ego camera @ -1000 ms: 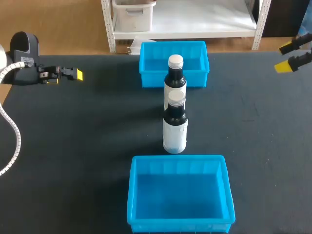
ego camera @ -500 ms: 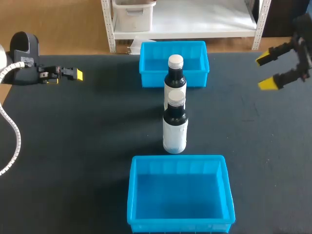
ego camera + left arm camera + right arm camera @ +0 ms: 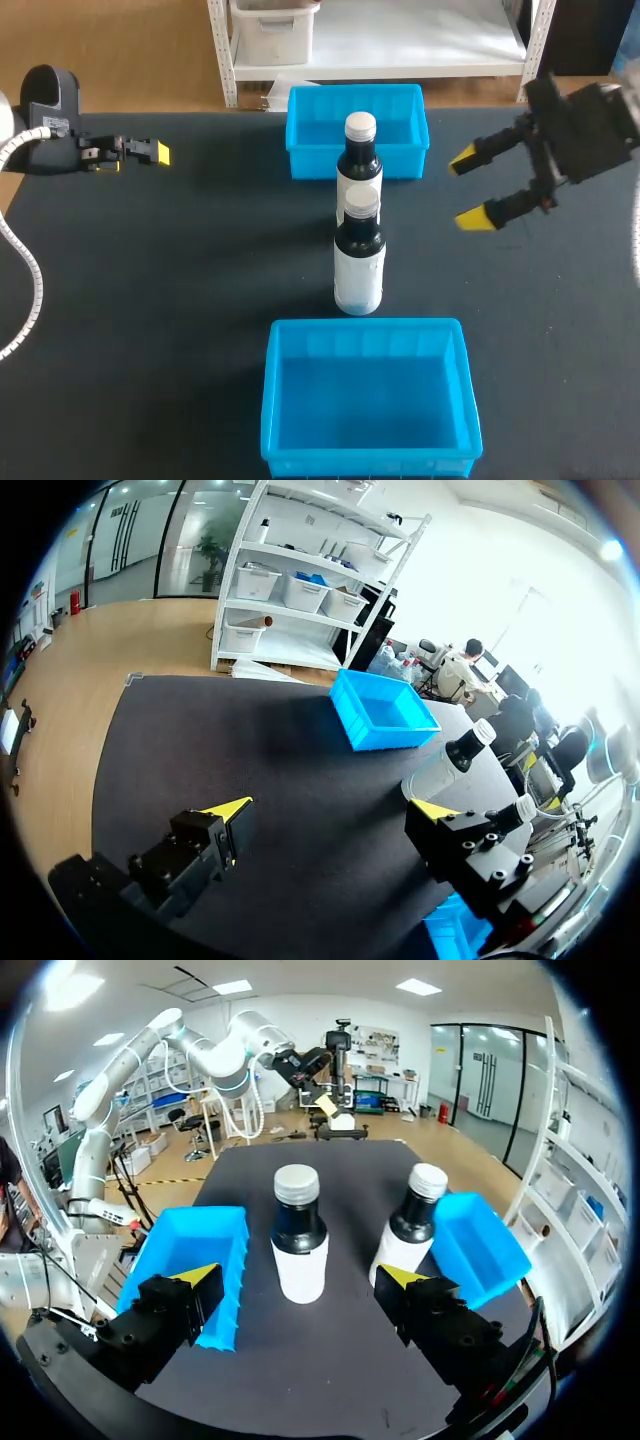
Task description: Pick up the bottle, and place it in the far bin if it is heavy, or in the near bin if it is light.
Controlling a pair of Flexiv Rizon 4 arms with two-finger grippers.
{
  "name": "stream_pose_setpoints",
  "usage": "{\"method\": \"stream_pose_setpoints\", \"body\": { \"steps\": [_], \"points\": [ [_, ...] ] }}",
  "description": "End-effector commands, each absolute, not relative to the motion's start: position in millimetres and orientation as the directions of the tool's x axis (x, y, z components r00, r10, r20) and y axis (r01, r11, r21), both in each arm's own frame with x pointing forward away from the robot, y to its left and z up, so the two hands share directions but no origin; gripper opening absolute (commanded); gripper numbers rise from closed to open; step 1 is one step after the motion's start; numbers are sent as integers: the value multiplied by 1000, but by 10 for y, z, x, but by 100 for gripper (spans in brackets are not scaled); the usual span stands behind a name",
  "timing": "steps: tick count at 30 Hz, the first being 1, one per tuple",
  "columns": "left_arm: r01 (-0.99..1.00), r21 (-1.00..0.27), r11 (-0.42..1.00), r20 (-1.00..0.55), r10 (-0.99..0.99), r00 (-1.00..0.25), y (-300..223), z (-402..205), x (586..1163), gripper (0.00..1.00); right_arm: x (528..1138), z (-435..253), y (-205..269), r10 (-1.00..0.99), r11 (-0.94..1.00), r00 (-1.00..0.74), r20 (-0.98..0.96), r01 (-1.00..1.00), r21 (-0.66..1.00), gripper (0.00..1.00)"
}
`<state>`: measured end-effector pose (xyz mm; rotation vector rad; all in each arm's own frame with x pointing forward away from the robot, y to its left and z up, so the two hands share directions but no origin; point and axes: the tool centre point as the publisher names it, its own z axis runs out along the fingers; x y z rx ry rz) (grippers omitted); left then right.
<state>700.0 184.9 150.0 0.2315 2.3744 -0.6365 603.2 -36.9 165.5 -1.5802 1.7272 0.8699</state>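
Note:
Two dark bottles with white labels and white caps stand in a line at mid-table. The front bottle (image 3: pixel 359 258) (image 3: pixel 300 1245) is nearer the near blue bin (image 3: pixel 272 400) (image 3: pixel 190 1255). The rear bottle (image 3: pixel 360 158) (image 3: pixel 408 1225) (image 3: pixel 450 765) stands just before the far blue bin (image 3: pixel 310 160) (image 3: pixel 475 1235) (image 3: pixel 385 715). My right gripper (image 3: pixel 470 188) (image 3: pixel 298 1275) hangs open to the right of the bottles, pointing at them, a gap away. My left gripper (image 3: pixel 155 152) (image 3: pixel 330 810) is open at the far left, holding nothing.
The black table (image 3: pixel 180 300) is bare to the left and right of the bottle line. Both bins hold nothing. In the left wrist view the front bottle's cap (image 3: pixel 520 808) peeks out past one finger.
My right arm has come in from the right edge, leftward and toward the bottles, its gripper open throughout. The left arm, bottles and bins have not moved.

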Motion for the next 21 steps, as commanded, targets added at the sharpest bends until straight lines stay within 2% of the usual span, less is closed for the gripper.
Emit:
{"method": "stream_pose_setpoints", "body": {
  "steps": [1, 21],
  "points": [
    [321, -383, 866, -642, 0, -767, 1849, 1500, 7000, 100, 6105, 1550, -141, -579, 6, -73, -812, -996, 85, 100],
    [321, -383, 866, -642, 0, -767, 1849, 1500, 7000, 100, 5905, 1335, 465, -596, -6, -110, -795, -990, 141, 100]
  ]
}}
